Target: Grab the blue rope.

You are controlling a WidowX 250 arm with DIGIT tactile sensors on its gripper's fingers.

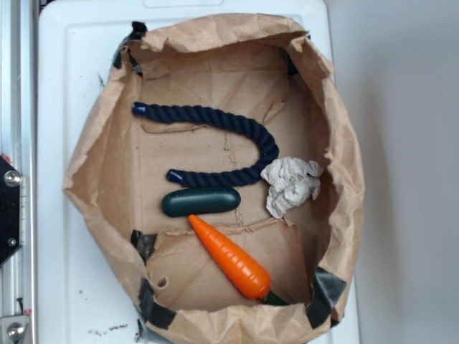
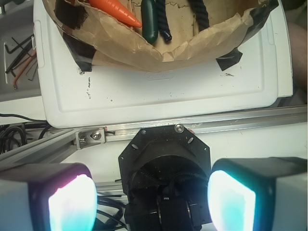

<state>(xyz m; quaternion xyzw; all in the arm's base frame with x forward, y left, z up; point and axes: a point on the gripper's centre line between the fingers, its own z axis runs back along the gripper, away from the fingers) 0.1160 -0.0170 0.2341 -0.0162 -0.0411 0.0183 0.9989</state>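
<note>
The rope [image 1: 215, 143] is lying untouched on the floor of the paper bag [image 1: 344, 143], bent in a U that is opening toward the left of the exterior view, with one capped end near the upper left and the other sitting just above the green capsule [image 1: 201, 201]. The bend is reaching almost to the crumpled paper [image 1: 290, 185] on the right. The carrot [image 1: 231, 256] is lying below the capsule, angled toward the lower right. The bag is resting on a white tray [image 1: 57, 107].

Nothing of the task is looking done yet: the rope is lying free, and no arm is showing in the exterior view.

In the wrist view, the gripper [image 2: 151, 199] is hanging well apart from the bag, over the metal rail [image 2: 231, 122] beside the tray, with only two short stretches of rope [image 2: 199, 12] peeking above the bag's near wall at the top of the frame. Its two pads [image 2: 72, 202] are standing wide apart, with nothing between them.

I judge the whole approach is remaining: travelling over the bag's rim, descending onto a strand, and closing.
</note>
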